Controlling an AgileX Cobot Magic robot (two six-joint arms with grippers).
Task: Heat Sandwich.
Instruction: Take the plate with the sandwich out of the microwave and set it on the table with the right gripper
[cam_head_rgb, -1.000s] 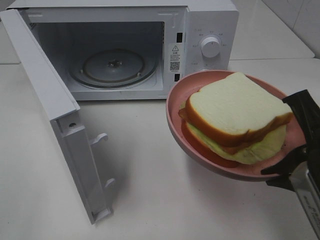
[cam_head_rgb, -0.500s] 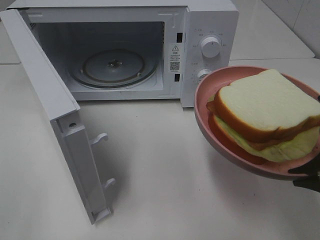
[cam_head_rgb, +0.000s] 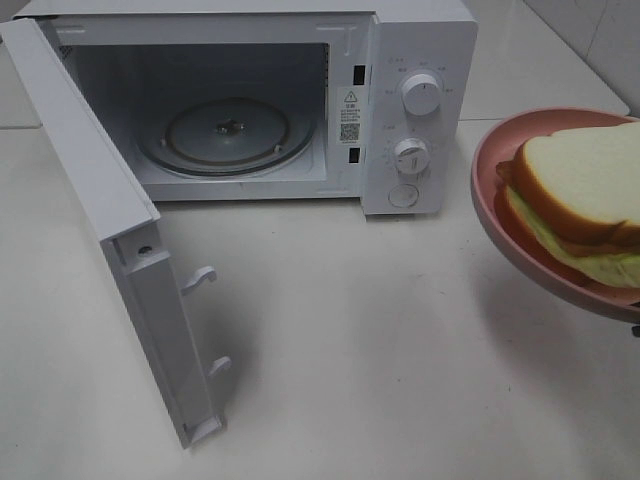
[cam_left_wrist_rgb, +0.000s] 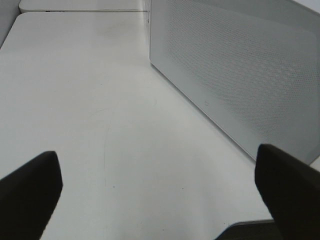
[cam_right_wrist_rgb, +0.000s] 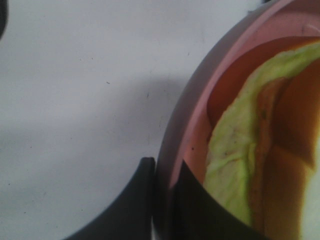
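The sandwich (cam_head_rgb: 585, 200), white bread with tan crust and green filling, lies on a round pink plate (cam_head_rgb: 500, 215) held in the air at the right edge of the exterior view. In the right wrist view my right gripper (cam_right_wrist_rgb: 162, 175) is shut on the pink plate's rim (cam_right_wrist_rgb: 187, 125), with the sandwich's green filling (cam_right_wrist_rgb: 230, 150) just beyond. The right arm itself is cut off in the exterior view. My left gripper (cam_left_wrist_rgb: 160, 185) shows only in its wrist view, open with nothing between its dark fingertips (cam_left_wrist_rgb: 30, 185), beside the microwave's outer wall (cam_left_wrist_rgb: 240, 70).
A white microwave (cam_head_rgb: 420, 60) stands at the back with its door (cam_head_rgb: 110, 220) swung open toward the front left. Inside it is a glass turntable (cam_head_rgb: 225, 135). Two knobs (cam_head_rgb: 420, 95) and a button sit on its right panel. White tabletop (cam_head_rgb: 350, 350) lies in front.
The plate with the sandwich has moved right, from in front of the microwave's control panel to the frame's right edge, uncovering the lower knob. The right gripper has left the exterior view.
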